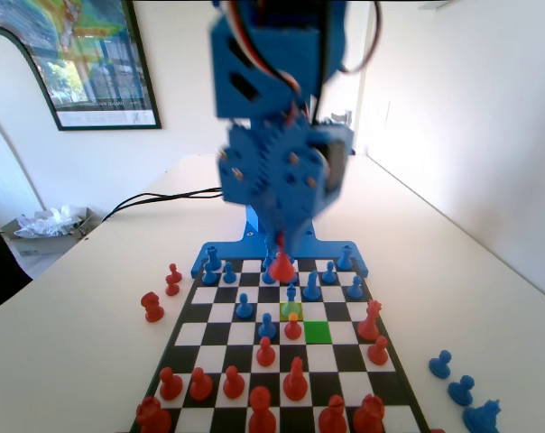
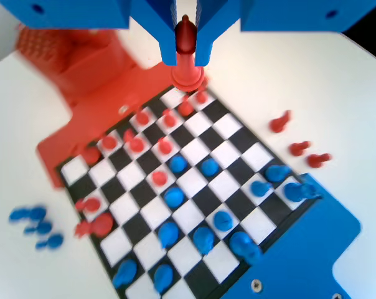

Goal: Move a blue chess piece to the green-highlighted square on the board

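**Gripper raised above the board, clamped on a red piece**

Fixed view. The board point(image 1: 281, 361) lies on a pale table point(image 1: 92, 361) in a white-walled room. A framed poster point(image 1: 83, 63) hangs on the wall at upper left, and black cables point(image 1: 155, 200) run across the table behind the board. The green-highlighted square point(image 1: 318, 332) sits right of centre with nothing standing on it. A paler yellow-green square point(image 1: 291, 309) lies diagonally up-left of it. A blue chess piece point(image 1: 291, 292) stands on that paler square. Captured red pieces point(image 1: 161, 293) rest on the table left of the board; captured blue pieces point(image 1: 462, 388) rest at lower right. The gripper point(image 1: 281, 257) hangs over the board's far rows, with a red piece point(image 1: 281, 267) at its tip.

Wrist view. The board point(image 2: 194, 187) runs diagonally below, red pieces at its far end and blue pieces nearer. The gripper point(image 2: 185, 37) has its jaws set narrow, closed against the upper body of the red piece point(image 2: 187, 68). The piece's flared base hangs below the jaws, clear of the board.
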Robot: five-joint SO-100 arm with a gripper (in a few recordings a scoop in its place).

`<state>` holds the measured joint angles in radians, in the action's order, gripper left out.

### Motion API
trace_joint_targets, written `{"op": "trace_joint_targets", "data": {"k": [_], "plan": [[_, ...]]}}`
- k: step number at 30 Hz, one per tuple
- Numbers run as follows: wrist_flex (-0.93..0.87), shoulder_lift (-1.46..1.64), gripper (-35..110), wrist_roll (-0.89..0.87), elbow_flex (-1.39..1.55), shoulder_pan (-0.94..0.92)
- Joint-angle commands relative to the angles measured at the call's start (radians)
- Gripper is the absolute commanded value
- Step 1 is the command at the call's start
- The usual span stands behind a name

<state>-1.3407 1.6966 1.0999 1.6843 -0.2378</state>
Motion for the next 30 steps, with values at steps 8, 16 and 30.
{"op": "trace_joint_targets", "data": {"k": [8,16,30], "plan": [[-0.049,0.071,1,0.067,-0.049,-0.261],[-0.006,0.066,1,0.132,0.043,-0.462],[0.133,-0.141,1,0.127,0.071,-0.66]]}}
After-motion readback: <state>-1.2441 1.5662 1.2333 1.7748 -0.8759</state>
